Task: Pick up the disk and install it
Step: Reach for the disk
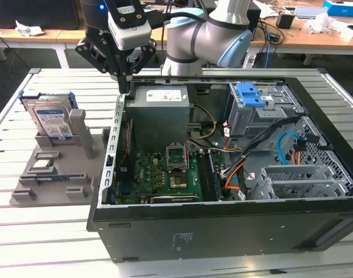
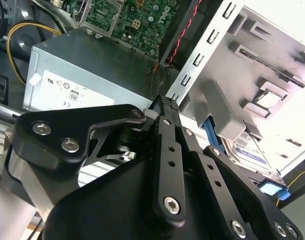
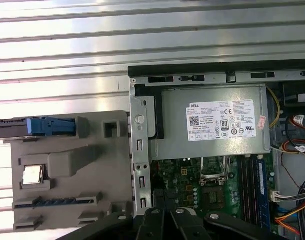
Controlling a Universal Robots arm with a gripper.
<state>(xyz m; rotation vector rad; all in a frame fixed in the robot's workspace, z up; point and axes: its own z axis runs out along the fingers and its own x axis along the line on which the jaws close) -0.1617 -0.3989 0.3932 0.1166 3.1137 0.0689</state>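
The black jaws are hanging pressed together at their tips and gripping nothing, as the exterior view and the second wrist view both show. They are hovering over the rear corner of the open black computer case (image 1: 223, 226), just above the rim where the grey metal power supply box (image 1: 162, 110) is sitting.

The flat rectangular silver metal disk (image 1: 52, 120), with its blue-and-white label and blue plastic carrier frame, is standing upright on edge in a slot of the grey plastic holder tray (image 1: 26, 191). That tray is lying on the slatted metal bench (image 1: 49, 243) just beside the case. From the jaws the disk is lying towards the exterior view's left and lower down, outside the case wall, near but clearly apart.

In the first wrist view the disk (image 3: 50, 125) is showing edge-on, its thin upper edge running square to the case wall nearest the jaws. In the second wrist view its labelled face (image 2: 250, 150) is peeking out past the tray's upright.

The pickup is not yet made; judging from this, the disk's upper edge is the part offering itself to a grasp from above.
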